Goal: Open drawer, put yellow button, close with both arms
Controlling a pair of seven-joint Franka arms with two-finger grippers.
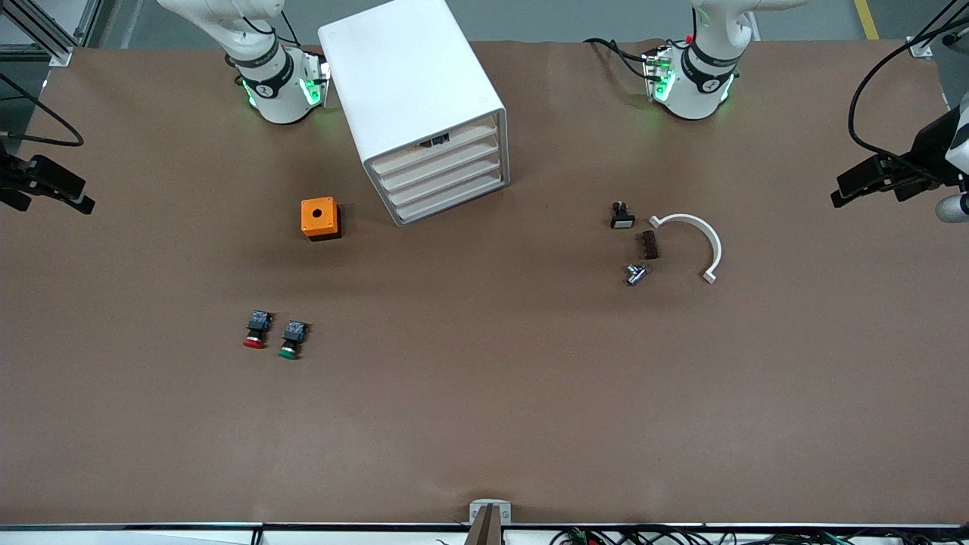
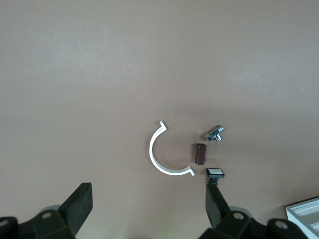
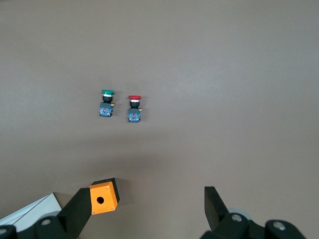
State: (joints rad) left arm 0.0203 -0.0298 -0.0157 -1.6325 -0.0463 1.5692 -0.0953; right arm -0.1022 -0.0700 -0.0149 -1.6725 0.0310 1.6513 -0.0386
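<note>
Left gripper released, fingers wide, over the surface at its own end; white half-ring below. Right gripper also released, orange box under it. Drawer well apart from both, looks nearly shut. Yellow button is the orange box; dark speck at the drawer lip, cannot tell. Risks: grabbing the red button instead, or an off-axis push twisting the skewed cabinet. Open room between the grippers.

L gripper up high w/ fingers spread wide, pointing down. R gripper same: raised, wide apart. Both arms wait.
</note>
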